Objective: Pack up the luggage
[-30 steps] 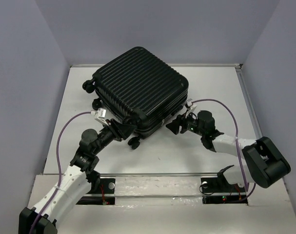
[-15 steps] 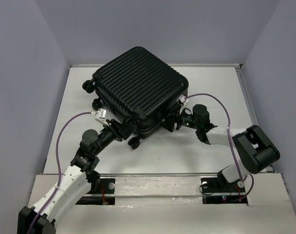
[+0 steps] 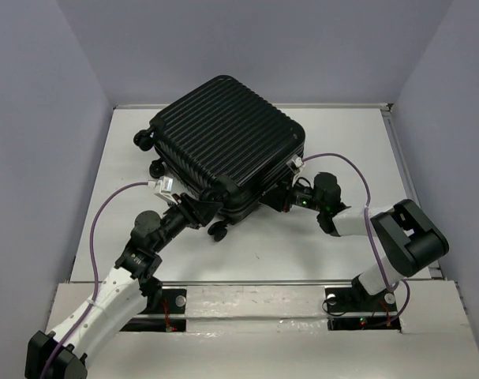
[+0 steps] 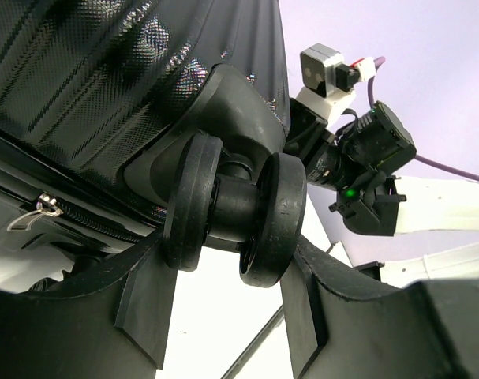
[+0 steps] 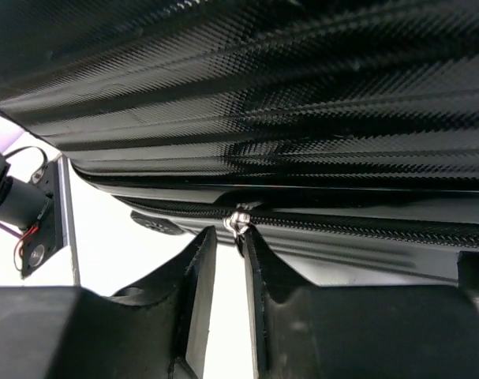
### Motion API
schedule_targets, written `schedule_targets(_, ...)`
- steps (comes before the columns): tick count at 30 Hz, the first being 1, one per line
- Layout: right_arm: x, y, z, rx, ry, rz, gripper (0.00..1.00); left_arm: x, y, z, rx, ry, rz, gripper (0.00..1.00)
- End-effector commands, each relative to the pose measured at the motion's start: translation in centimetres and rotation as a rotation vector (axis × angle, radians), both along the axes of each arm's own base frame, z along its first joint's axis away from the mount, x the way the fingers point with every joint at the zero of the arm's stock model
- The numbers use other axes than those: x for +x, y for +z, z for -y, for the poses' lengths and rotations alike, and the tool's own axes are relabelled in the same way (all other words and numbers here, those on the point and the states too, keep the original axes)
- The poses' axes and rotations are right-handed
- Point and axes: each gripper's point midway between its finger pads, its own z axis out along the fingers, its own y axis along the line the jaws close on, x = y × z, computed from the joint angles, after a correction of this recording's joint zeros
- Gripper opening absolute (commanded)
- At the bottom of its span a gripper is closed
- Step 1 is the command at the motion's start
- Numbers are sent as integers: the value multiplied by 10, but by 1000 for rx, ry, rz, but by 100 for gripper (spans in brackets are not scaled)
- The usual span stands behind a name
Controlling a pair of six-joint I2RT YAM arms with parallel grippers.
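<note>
The luggage is a black ribbed hard-shell suitcase, lying closed and tilted in the middle of the table. My left gripper is at its near corner. In the left wrist view the left gripper straddles a double wheel, and both fingers touch it. My right gripper is against the near right side. In the right wrist view the right gripper has its jaws narrowly parted. A small silver zipper pull on the zipper line sits right at the fingertips.
The white table is walled at the back and both sides. Other suitcase wheels stick out at the far left. Purple cables loop over both arms. A raised strip crosses the near edge in front of the arm bases.
My right arm has swung left and brought its gripper up against the suitcase's zipper side. The left arm and the suitcase have not moved.
</note>
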Motion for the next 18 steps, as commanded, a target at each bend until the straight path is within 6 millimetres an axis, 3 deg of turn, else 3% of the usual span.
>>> schedule_targets(1, 1, 47, -10, 114, 29, 177, 24, -8, 42, 8, -76, -52, 145, 6)
schedule_targets(6, 5, 42, -13, 117, 18, 162, 25, -8, 43, 9, -75, -53, 146, 6)
schedule_targets(9, 6, 41, -15, 116, 5, 152, 9, -8, 43, 9, -73, -54, 148, 6)
schedule_targets(13, 4, 39, -24, 101, -36, 140, 7, -7, 45, 11, -69, -57, 148, 6)
schedule_targets(16, -12, 39, -46, 61, -48, 143, 7, -6, 57, 15, -76, -71, 164, 6)
schedule_targets(17, -33, 46, -63, 67, -4, 162, 7, -7, 62, 16, -80, -78, 171, 6)
schedule_targets(18, -36, 48, -68, 64, -30, 167, 7, -6, 64, 18, -78, -83, 169, 6)
